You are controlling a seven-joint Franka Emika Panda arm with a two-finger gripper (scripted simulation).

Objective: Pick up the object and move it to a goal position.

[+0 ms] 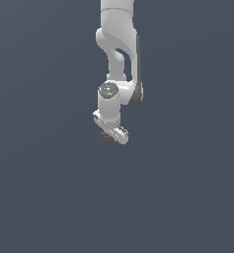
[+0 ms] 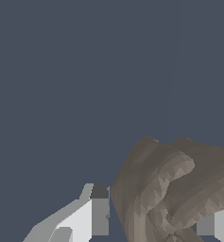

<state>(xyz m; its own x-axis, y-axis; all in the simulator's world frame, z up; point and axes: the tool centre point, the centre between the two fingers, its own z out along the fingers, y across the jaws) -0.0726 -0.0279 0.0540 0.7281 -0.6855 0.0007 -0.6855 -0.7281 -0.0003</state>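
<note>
The object point(image 2: 172, 189) is a brown, lumpy, faceted thing that looms large in the wrist view, sitting between the two fingers of my gripper point(image 2: 153, 215). One grey-tipped finger point(image 2: 99, 210) lies against one side of it; the other fingertip point(image 2: 212, 226) shows past its far side, partly covered by it. In the exterior view my white gripper point(image 1: 112, 135) points downward at mid-frame, and the object point(image 1: 107, 139) is only a small dark-brown speck at its tips. The gripper is shut on the object.
A plain, dark blue-grey surface fills the background in both views. The white arm point(image 1: 117, 49) comes down from the top edge of the exterior view. Nothing else shows.
</note>
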